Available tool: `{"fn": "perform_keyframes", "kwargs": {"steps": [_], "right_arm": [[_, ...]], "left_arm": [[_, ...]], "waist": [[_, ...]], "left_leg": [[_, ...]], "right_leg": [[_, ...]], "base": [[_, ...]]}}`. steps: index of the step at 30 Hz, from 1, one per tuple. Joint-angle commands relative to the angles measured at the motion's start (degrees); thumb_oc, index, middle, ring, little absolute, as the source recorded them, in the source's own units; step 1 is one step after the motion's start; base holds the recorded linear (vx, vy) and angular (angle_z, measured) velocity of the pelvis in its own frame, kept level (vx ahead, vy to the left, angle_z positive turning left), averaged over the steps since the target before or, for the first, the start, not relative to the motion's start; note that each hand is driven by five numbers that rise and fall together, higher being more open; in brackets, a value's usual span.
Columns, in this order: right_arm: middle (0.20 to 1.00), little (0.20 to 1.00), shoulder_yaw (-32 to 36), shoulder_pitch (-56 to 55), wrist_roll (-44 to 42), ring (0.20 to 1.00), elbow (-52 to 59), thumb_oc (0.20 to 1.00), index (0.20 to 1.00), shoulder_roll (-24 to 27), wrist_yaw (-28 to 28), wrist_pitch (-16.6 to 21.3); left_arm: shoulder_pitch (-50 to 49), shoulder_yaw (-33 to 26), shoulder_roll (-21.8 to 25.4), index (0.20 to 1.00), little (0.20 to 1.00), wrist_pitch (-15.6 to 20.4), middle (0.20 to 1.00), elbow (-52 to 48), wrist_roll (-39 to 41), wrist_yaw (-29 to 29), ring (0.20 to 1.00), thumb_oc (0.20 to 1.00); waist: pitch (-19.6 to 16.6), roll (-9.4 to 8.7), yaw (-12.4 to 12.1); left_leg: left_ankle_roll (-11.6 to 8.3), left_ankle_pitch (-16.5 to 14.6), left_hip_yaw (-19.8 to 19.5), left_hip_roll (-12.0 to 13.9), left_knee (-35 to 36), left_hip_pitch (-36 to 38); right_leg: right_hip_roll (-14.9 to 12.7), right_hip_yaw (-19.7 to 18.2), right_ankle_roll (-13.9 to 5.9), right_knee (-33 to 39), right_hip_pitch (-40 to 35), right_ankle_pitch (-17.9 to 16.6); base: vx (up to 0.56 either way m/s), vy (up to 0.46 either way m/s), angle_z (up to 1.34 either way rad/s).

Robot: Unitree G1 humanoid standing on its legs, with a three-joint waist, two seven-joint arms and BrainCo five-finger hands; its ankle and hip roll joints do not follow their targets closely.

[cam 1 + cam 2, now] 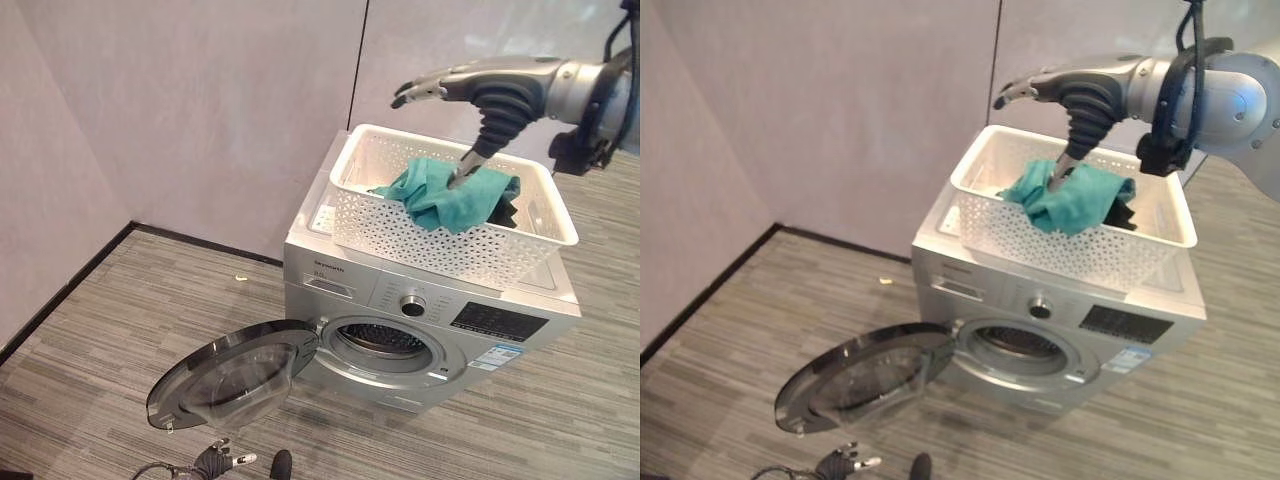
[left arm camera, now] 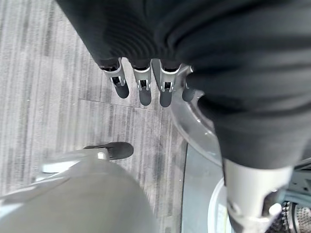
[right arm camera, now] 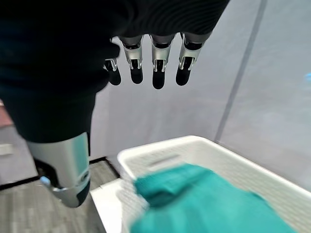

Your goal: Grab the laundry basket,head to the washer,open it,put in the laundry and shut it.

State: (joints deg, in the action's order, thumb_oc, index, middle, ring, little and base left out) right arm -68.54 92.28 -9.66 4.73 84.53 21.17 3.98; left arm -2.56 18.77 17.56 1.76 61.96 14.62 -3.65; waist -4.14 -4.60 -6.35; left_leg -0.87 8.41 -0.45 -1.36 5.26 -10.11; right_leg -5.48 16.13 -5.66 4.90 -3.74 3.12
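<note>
A white perforated laundry basket point(image 1: 450, 240) stands on top of the silver front-loading washer point(image 1: 330, 270). A teal cloth point(image 1: 440, 195) lies in it over a dark garment point(image 1: 505, 212). My right hand point(image 1: 470, 85) hovers above the basket, open, fingers stretched toward the wall and thumb point(image 1: 475, 160) pointing down at the teal cloth point(image 3: 209, 204). The washer's round door point(image 1: 235, 375) hangs open to the left, and the drum opening point(image 1: 385, 345) shows. My left hand point(image 1: 215, 460) hangs low near the floor below the door, its fingers point(image 2: 141, 82) straight.
The washer stands against a pale wall with a dark skirting point(image 1: 200, 243), and a side wall closes the left. The grey striped floor point(image 1: 120, 330) spreads in front and to the left. A small scrap point(image 1: 240, 277) lies on the floor by the wall.
</note>
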Motion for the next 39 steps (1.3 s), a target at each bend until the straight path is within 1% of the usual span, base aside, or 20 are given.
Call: {"fn": "perform_keyframes", "kwargs": {"steps": [1,5,8,10,11,12,14,15,17,18,20,23,24,30,32,33,35,36,37,39], "right_arm": [[1.000,1.000,6.4,-3.2,6.0,1.000,0.8,1.000,1.000,4.3,-3.5,0.3],[1.000,1.000,18.1,-14.7,8.8,1.000,2.6,1.000,1.000,6.9,-4.2,0.4],[1.000,1.000,30.3,-28.4,10.1,1.000,3.2,1.000,1.000,5.5,-5.0,1.0],[1.000,1.000,38.9,-38.2,11.7,1.000,3.9,1.000,1.000,3.9,-4.8,1.2],[1.000,1.000,41.8,-42.4,12.6,1.000,4.2,1.000,1.000,2.7,-4.6,1.3],[1.000,1.000,45.6,-46.6,13.5,1.000,4.8,1.000,1.000,2.2,-4.3,1.3],[1.000,1.000,46.9,-48.7,13.9,1.000,4.7,1.000,1.000,1.3,-4.1,1.3],[1.000,1.000,48.1,-50.3,14.0,1.000,4.7,1.000,1.000,0.3,-4.1,1.3],[1.000,1.000,49.0,-52.5,13.6,1.000,3.9,1.000,1.000,-2.6,-4.4,1.6],[1.000,1.000,48.8,-53.1,14.2,1.000,3.7,1.000,1.000,-3.6,-4.3,1.6],[1.000,1.000,46.8,-51.6,15.0,1.000,3.3,1.000,1.000,-5.4,-4.5,1.8],[1.000,1.000,45.6,-50.1,15.4,1.000,3.2,1.000,1.000,-6.8,-4.9,1.9],[1.000,1.000,45.5,-49.4,16.2,1.000,3.5,1.000,1.000,-8.2,-5.6,2.2],[1.000,1.000,46.3,-49.3,18.3,1.000,3.9,1.000,1.000,-10.4,-7.1,2.9],[1.000,1.000,46.6,-49.8,19.9,1.000,3.9,1.000,1.000,-11.9,-8.1,3.5],[0.489,0.489,46.8,-50.1,20.6,0.489,3.8,0.489,0.489,-12.2,-8.6,3.9],[0.341,0.341,47.1,-50.4,20.6,0.341,3.9,0.341,0.341,-12.1,-8.6,4.0],[0.200,0.200,47.1,-50.1,21.6,0.200,3.3,0.200,0.200,-12.7,-9.5,4.1],[0.200,0.200,46.9,-50.0,22.0,0.200,2.9,0.200,0.200,-13.4,-9.7,3.9],[0.200,0.200,46.6,-49.8,22.5,0.200,3.1,0.200,0.200,-13.0,-9.6,4.3]], "left_arm": [[3.1,-0.9,-0.3,1.000,1.000,0.1,1.000,3.0,-3.5,-0.5,1.000,1.000],[3.2,-1.5,-0.9,1.000,1.000,-0.2,1.000,3.6,-5.0,-0.7,1.000,1.000],[3.2,-1.9,-2.1,1.000,1.000,-0.3,1.000,3.8,-5.8,-0.9,1.000,1.000],[3.0,-1.5,-1.4,1.000,1.000,-0.4,1.000,3.7,-5.9,-0.8,1.000,1.000],[3.0,-1.2,-1.5,1.000,1.000,-0.4,1.000,3.4,-6.0,-0.9,1.000,1.000],[3.1,-0.7,-1.2,1.000,1.000,-0.4,1.000,3.4,-6.0,-1.0,1.000,1.000],[3.3,-0.2,-1.2,1.000,1.000,-0.4,1.000,3.4,-5.9,-1.1,1.000,1.000],[3.5,0.3,-1.2,1.000,1.000,-0.5,1.000,3.5,-5.8,-1.1,1.000,1.000],[3.4,0.6,-1.7,1.000,1.000,-0.4,1.000,3.3,-5.7,-1.1,1.000,1.000],[3.3,1.2,-1.5,1.000,1.000,-0.4,1.000,3.0,-5.8,-1.2,1.000,1.000],[3.4,1.5,-1.6,1.000,1.000,-0.3,1.000,2.9,-5.8,-1.1,1.000,1.000],[3.4,1.4,-1.8,1.000,1.000,-0.3,1.000,3.3,-5.8,-0.9,1.000,1.000],[3.6,1.0,-1.9,1.000,1.000,-0.1,1.000,3.7,-5.9,-0.6,1.000,1.000],[3.6,0.9,-1.8,1.000,1.000,0.3,1.000,4.2,-6.4,-0.1,1.000,1.000],[3.8,1.0,-1.8,1.000,1.000,0.5,1.000,4.2,-7.0,0.2,1.000,1.000],[4.0,0.8,-1.9,1.000,1.000,0.6,1.000,4.2,-7.2,0.3,1.000,1.000],[4.0,0.8,-1.8,1.000,1.000,0.6,1.000,4.2,-7.2,0.3,1.000,1.000],[4.1,0.9,-1.8,1.000,1.000,0.7,1.000,4.0,-7.2,0.4,1.000,1.000],[4.1,1.1,-1.7,1.000,1.000,0.7,1.000,3.8,-7.2,0.6,1.000,1.000],[4.3,0.7,-1.9,1.000,1.000,0.7,1.000,4.5,-7.3,0.8,1.000,1.000]], "waist": [[0.1,0.99,-0.1],[0.6,2.11,0.9],[1.2,3.43,1.9],[1.2,2.83,2.0],[1.3,2.75,1.9],[1.3,2.30,1.6],[1.5,2.20,1.4],[1.6,2.00,1.2],[1.8,2.16,1.0],[1.9,1.94,0.5],[2.0,1.83,0.1],[2.0,1.78,0.1],[2.0,1.69,0.0],[1.6,1.10,-0.3],[1.5,0.82,-0.5],[1.4,0.71,-0.5],[1.4,0.65,-0.6],[1.4,0.54,-0.7],[1.4,0.44,-0.9],[1.2,0.28,-0.9]], "left_leg": [[-5.78,1.3,-0.4,6.5,-0.3,-2.7],[-6.01,1.8,-1.2,6.8,-0.3,-2.5],[-6.10,2.1,-1.5,7.1,-0.3,-2.3],[-6.15,2.2,-1.8,7.3,-0.3,-2.3],[-6.11,2.3,-2.0,7.4,-0.3,-2.3],[-6.11,2.3,-2.1,7.4,-0.3,-2.2],[-6.14,2.4,-2.2,7.5,-0.3,-2.3],[-6.09,2.4,-2.2,7.5,-0.3,-2.4],[-6.01,2.5,-2.2,7.6,-0.3,-2.5],[-5.96,2.5,-2.2,7.6,-0.3,-2.7],[-5.86,2.5,-2.0,7.6,-0.3,-2.8],[-5.79,2.4,-1.9,7.6,-0.3,-2.8],[-5.74,2.3,-1.8,7.5,-0.3,-2.8],[-5.54,1.9,-2.1,7.1,-0.3,-2.7],[-5.46,1.7,-2.2,6.8,-0.3,-2.6],[-5.41,1.7,-2.2,6.7,-0.3,-2.5],[-5.41,1.7,-2.2,6.7,-0.3,-2.6],[-5.35,1.6,-2.2,6.6,-0.3,-2.6],[-5.30,1.5,-2.3,6.5,-0.3,-2.7],[-5.27,1.5,-2.1,6.5,-0.3,-2.6]], "right_leg": [[-0.4,0.1,-1.43,0.1,-0.4,-3.2],[0.7,0.3,-0.37,0.1,-1.4,-2.6],[1.5,0.3,0.02,0.1,-1.6,-2.3],[1.7,0.5,0.20,0.1,-1.7,-2.2],[2.0,0.5,0.32,0.1,-1.7,-2.0],[2.1,0.5,0.40,0.1,-1.8,-1.9],[2.2,0.5,0.48,0.1,-1.8,-1.8],[2.3,0.4,0.52,0.1,-1.7,-1.9],[2.4,0.4,0.47,0.1,-1.4,-1.9],[2.3,0.4,0.42,0.1,-1.2,-2.0],[2.2,0.3,0.38,0.1,-0.9,-2.2],[2.2,0.1,0.39,0.1,-0.8,-2.2],[2.1,0.1,0.36,0.1,-0.7,-2.3],[2.0,0.0,0.38,0.1,-0.9,-2.2],[1.9,0.1,0.35,0.1,-0.9,-2.3],[1.8,0.0,0.35,0.1,-0.9,-2.3],[1.8,0.1,0.35,0.1,-0.8,-2.3],[1.7,0.2,0.30,0.1,-0.8,-2.4],[1.6,0.2,0.28,0.1,-0.8,-2.4],[1.5,0.0,0.30,0.1,-0.8,-2.5]], "base": [[-0.01,-0.046,0.13],[-0.01,-0.066,0.03],[-0.03,-0.058,0.03],[-0.02,-0.050,0.04],[-0.01,-0.050,0.01],[-0.01,-0.042,0.02],[-0.01,-0.024,0.04],[-0.02,-0.020,0.09],[-0.02,-0.016,0.12],[-0.01,-0.003,0.08],[0.00,0.000,0.00],[0.00,0.000,0.00],[0.00,0.000,0.00],[0.01,0.006,0.00],[0.01,0.015,0.00],[0.00,0.000,0.00],[0.00,0.000,0.00],[0.00,0.000,0.00],[0.00,0.000,0.00],[0.00,0.000,0.00]]}}
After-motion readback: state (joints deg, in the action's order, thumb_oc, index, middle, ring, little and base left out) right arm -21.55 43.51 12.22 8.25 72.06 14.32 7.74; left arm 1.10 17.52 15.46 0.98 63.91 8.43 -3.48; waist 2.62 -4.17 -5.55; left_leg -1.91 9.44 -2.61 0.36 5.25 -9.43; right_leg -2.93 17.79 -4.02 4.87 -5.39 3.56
